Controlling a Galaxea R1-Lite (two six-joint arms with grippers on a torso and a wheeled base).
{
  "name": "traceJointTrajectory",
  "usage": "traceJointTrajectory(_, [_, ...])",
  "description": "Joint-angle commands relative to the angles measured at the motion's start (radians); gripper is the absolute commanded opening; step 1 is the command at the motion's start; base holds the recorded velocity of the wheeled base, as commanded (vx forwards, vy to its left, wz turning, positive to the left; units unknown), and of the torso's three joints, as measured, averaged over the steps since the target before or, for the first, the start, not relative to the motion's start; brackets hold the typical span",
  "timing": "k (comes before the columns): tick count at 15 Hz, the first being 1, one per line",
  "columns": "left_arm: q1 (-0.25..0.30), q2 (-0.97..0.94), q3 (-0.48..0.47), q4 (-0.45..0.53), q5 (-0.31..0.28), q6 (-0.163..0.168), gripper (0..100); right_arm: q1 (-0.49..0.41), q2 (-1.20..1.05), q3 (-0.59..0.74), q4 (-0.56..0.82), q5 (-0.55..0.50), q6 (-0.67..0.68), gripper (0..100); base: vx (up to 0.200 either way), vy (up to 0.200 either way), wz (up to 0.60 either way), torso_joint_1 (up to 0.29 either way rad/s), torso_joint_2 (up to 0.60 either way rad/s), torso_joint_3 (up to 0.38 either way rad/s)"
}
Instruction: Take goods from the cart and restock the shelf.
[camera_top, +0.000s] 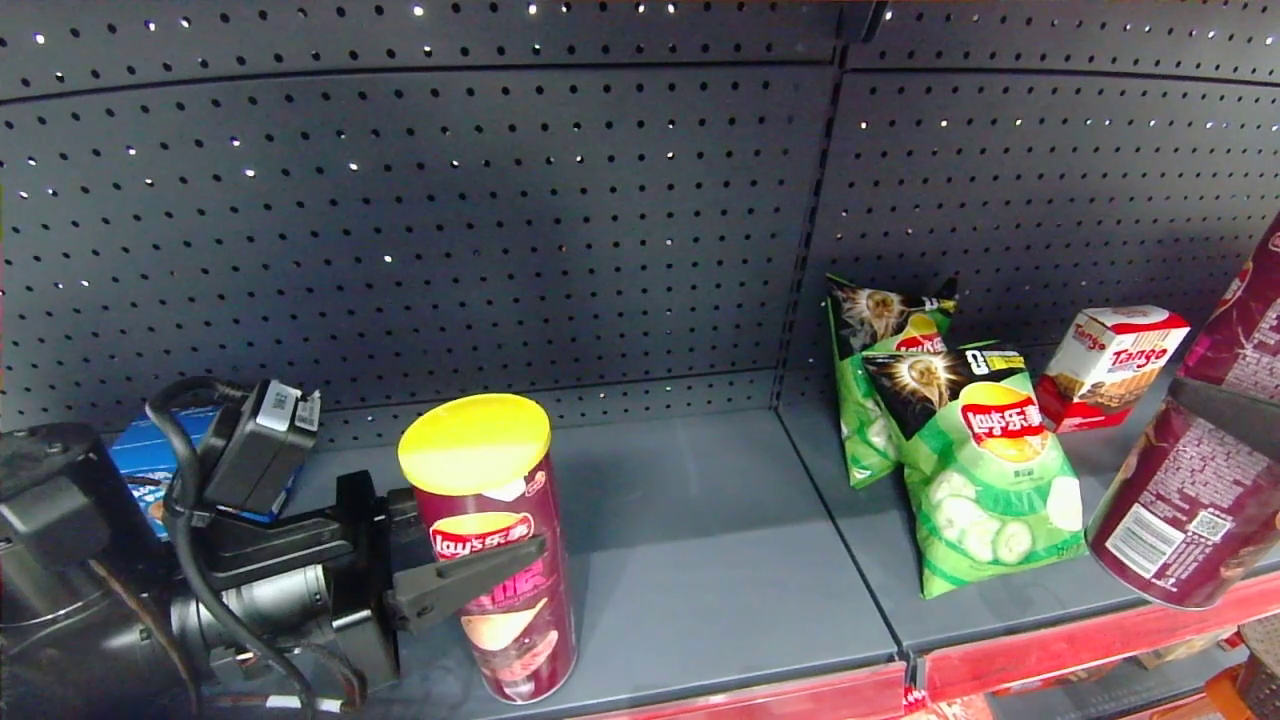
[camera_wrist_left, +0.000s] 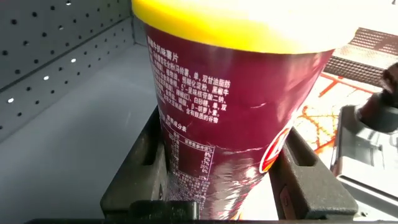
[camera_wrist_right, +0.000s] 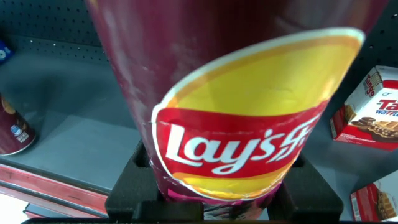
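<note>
A maroon chips can with a yellow lid stands upright near the front edge of the grey shelf, left of centre. My left gripper is shut around its middle from the left; the left wrist view has the can between the two black fingers. At the far right, a second maroon chips can hangs tilted over the shelf's front edge, with my right gripper shut on it. In the right wrist view this can hides most of the shelf behind it.
Two green chip bags lean and lie right of the shelf divider, with a red-and-white wafer box behind them. A blue box sits behind my left arm. A dark pegboard backs the shelf. A red strip edges the front.
</note>
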Motion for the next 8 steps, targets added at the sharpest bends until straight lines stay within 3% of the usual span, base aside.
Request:
traceJointTrajectory(1, [-0.014, 0.000, 0.002, 0.000, 0.006, 0.002, 0, 0.001, 0.001, 0.002, 0.000, 0.000, 0.000, 0, 0.000, 0.000, 0.00, 0.000, 0.00, 0.000])
traceJointTrajectory(8, [-0.020, 0.034, 0.004, -0.003, 0.016, 0.007, 0, 0.001, -0.002, 0.002, 0.000, 0.000, 0.000, 0, 0.000, 0.000, 0.00, 0.000, 0.00, 0.000])
